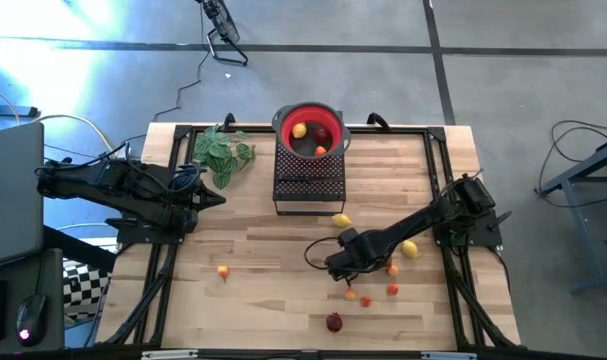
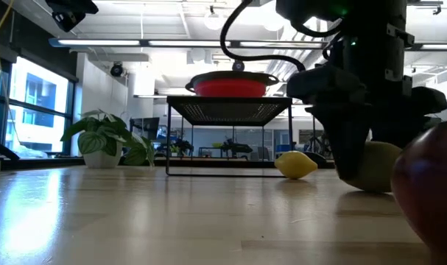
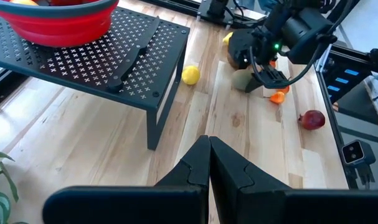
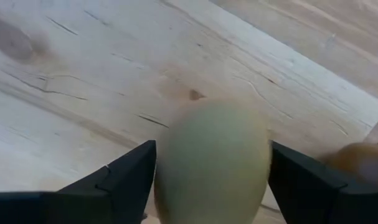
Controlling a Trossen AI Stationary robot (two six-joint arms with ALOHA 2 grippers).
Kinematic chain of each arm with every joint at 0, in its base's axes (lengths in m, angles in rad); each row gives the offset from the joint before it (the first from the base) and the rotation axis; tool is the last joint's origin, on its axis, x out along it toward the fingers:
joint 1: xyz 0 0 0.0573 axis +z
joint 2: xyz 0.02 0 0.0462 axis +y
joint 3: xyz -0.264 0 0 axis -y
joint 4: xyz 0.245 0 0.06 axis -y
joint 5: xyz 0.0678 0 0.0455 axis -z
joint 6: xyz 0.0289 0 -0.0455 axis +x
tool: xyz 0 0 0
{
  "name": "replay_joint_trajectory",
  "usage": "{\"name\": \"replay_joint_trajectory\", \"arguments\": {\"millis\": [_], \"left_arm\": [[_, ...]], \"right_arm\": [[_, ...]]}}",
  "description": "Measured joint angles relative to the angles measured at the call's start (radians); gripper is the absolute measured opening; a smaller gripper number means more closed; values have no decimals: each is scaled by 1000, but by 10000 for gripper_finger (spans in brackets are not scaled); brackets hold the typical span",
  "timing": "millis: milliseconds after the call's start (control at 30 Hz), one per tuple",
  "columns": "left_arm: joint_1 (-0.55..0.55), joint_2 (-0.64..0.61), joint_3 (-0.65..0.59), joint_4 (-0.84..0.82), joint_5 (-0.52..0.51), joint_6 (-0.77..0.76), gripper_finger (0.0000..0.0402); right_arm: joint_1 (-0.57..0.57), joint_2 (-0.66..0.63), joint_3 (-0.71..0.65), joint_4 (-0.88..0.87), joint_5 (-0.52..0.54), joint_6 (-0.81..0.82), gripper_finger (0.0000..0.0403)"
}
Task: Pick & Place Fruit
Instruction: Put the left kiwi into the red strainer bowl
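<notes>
- The right gripper point(image 1: 345, 262) is down at the tabletop, toward 4 o'clock from the table's middle, its 2 fingers point(image 4: 117, 180) spread on either side of a pale olive-green oval fruit point(image 4: 213, 162). The fingers sit right beside the fruit's flanks; whether they press on it I cannot tell, and the fruit looks to rest on the wood.
- From the left wrist camera the same olive-green fruit point(image 3: 241, 79) shows under the right gripper point(image 3: 254, 71), with a small orange piece point(image 3: 277, 97) just beside it.
- The left gripper point(image 3: 208, 163) is clenched, its 2 fingers pressed together with nothing between them; that arm waits at 9 o'clock on the table point(image 1: 253, 290).
- A red bowl point(image 1: 310, 127) stands on a black perforated rack point(image 1: 308, 180) at 12 o'clock, holding 1 yellow lemon point(image 1: 299, 130), 1 dark red ball point(image 1: 322, 135) and 1 small orange piece point(image 1: 320, 151).
- Loose fruit on the wood: a lemon point(image 1: 341, 220) just at 12 o'clock of the right gripper, another lemon point(image 1: 410, 248) at its 3 o'clock, small orange and red pieces point(image 1: 392, 290) at its 5 o'clock, a dark red ball point(image 1: 334, 322) at its 6 o'clock near the table edge, and a lone orange piece point(image 1: 223, 271) well apart at 8 o'clock of the table.
- A green leafy plant point(image 1: 223, 152) lies at 11 o'clock, beside the rack.
</notes>
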Motion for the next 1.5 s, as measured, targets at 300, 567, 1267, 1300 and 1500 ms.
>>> {"name": "replay_joint_trajectory", "arguments": {"millis": [300, 567, 1267, 1300, 1500], "left_arm": [[0, 0, 0, 0, 0, 0, 0], [0, 0, 0, 0, 0, 0, 0], [0, 0, 0, 0, 0, -2, 0], [0, 0, 0, 0, 0, -2, 0], [0, 0, 0, 0, 0, -1, 0]], "right_arm": [[0, 0, 0, 3, -2, -3, 243], [0, 0, 0, 2, -46, -56, 245], [-28, -4, 0, 59, -83, -173, 239], [-32, -4, 0, 59, -83, -183, 239], [-66, -4, 0, 88, -88, -250, 239]]}}
